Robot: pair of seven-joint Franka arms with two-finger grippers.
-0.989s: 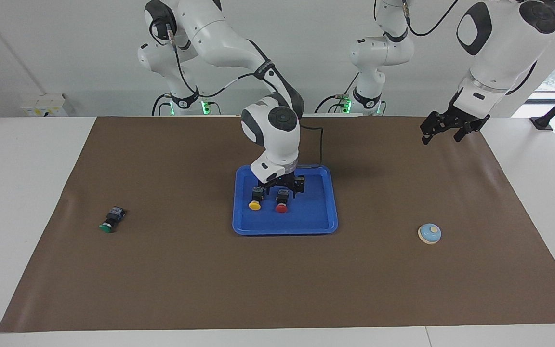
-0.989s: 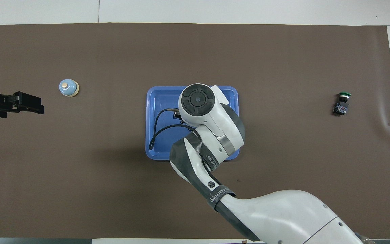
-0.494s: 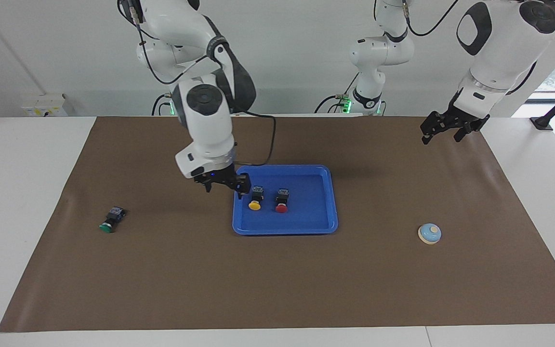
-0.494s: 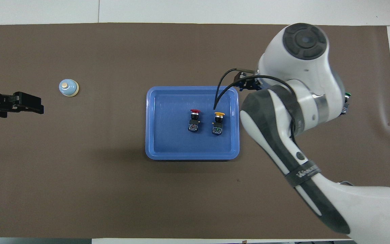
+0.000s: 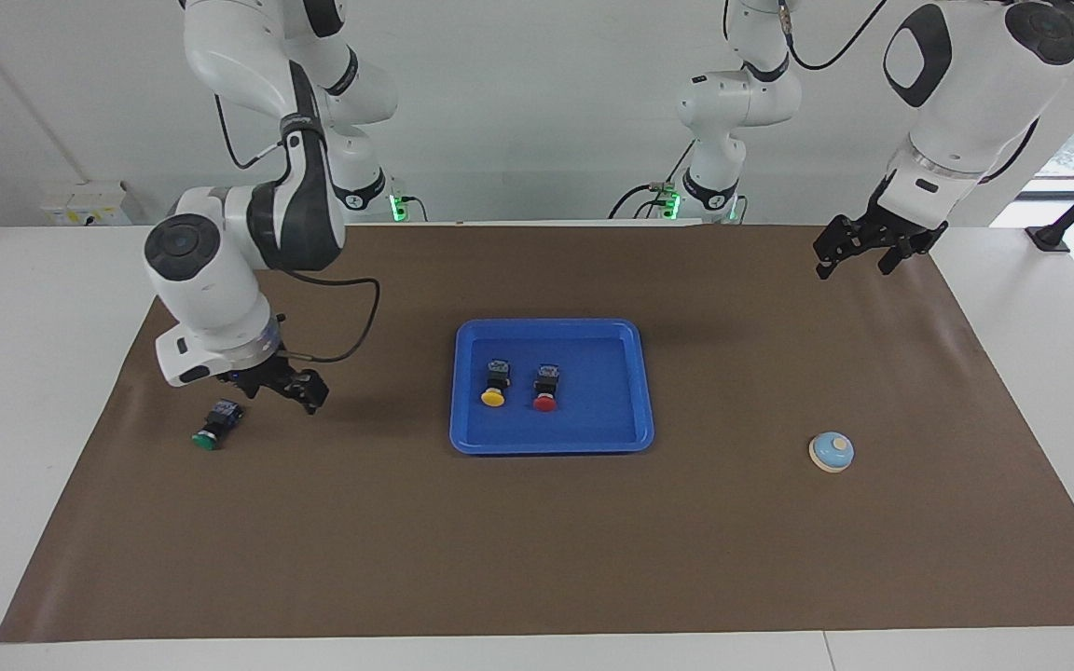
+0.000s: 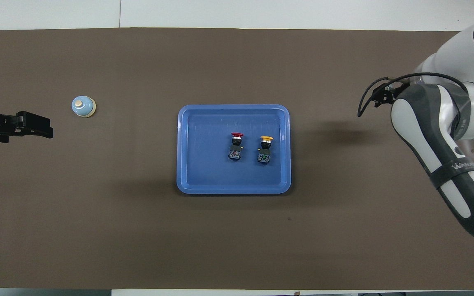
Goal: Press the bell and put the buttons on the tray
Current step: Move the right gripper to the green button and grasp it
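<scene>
The right gripper [image 5: 281, 389] has left the tray [image 5: 551, 440] at frame centre and now hangs at the facing view's middle left, just beside the green button [image 5: 217, 424] on the brown mat [image 5: 537, 559]. Its fingers stand apart, holding nothing. The tray holds two buttons side by side: the yellow button [image 5: 496, 382] and the red button [image 5: 546, 388]. The left gripper [image 5: 859, 247] waits at upper right, unchanged, fingers apart. The bell [image 5: 832, 452] sits on the mat at lower right.
</scene>
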